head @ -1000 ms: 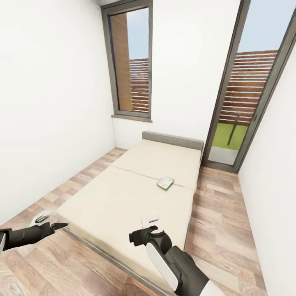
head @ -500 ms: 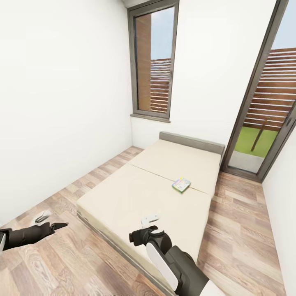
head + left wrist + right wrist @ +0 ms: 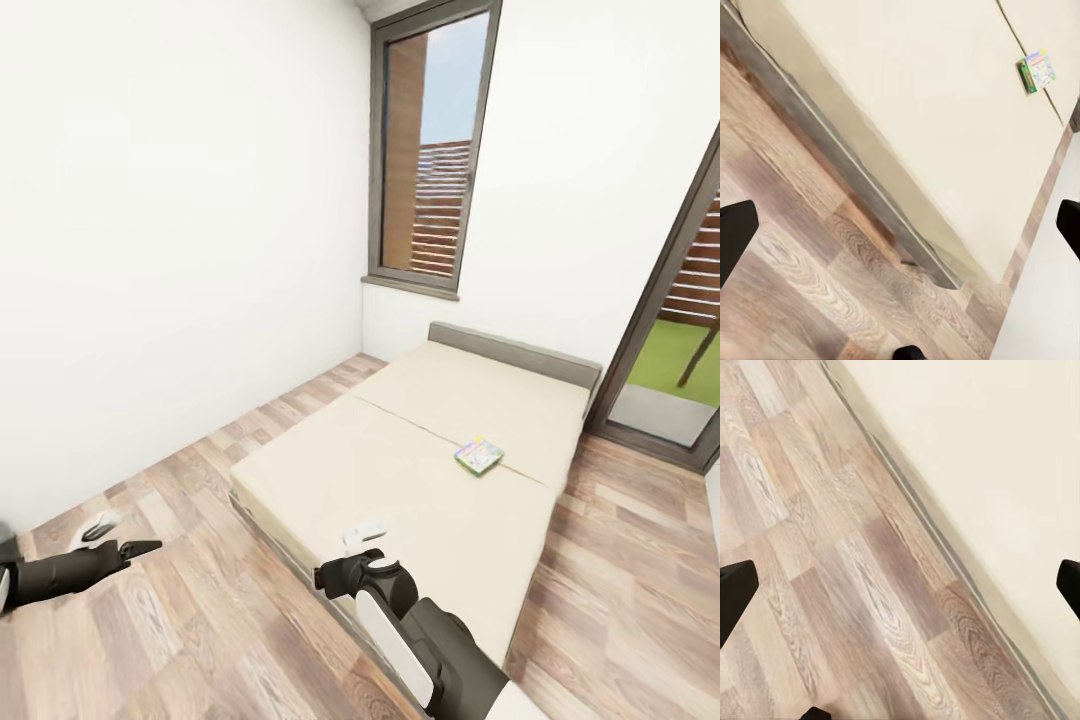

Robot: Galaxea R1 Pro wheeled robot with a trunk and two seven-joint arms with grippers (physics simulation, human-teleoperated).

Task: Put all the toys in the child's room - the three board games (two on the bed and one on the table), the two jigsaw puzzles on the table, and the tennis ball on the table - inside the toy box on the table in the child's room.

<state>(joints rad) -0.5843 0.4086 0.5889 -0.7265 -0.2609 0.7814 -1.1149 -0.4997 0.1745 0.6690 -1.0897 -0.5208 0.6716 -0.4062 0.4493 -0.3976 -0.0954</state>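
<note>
- The left hand [image 3: 112, 535] hangs low at the left edge of the head view, over the wooden floor [image 3: 200, 560], with a pale finger and a dark finger spread apart and nothing between them.
- In the left wrist view its two dark fingertips [image 3: 735, 236] sit at opposite edges of the picture, so this hand is wide open and empty; below it run the floor [image 3: 787, 292] and the grey edge of the bed [image 3: 922, 112].
- A plain white wall [image 3: 170, 220] takes up the left half of the head view and meets the floor along a straight line.
- A tall window [image 3: 432, 150] with a dark grey frame stands in the far wall, above the head of the bed.
- The bed [image 3: 400, 470], cream with a grey headboard, runs from the middle of the head view toward the far wall, with a seam across its mattress.
- The right hand [image 3: 362, 535] is held up just over the near edge of the bed; in the right wrist view its dark fingertips [image 3: 736, 592] are far apart, so it too is open and holds nothing.
- A single board game [image 3: 479, 455], a flat colourful box, lies on the bed right on the seam, toward its right side and well apart from both hands; the left wrist view shows it too [image 3: 1036, 71].
- A glass door [image 3: 670, 340] with a dark frame stands at the right, with green grass behind it.
</note>
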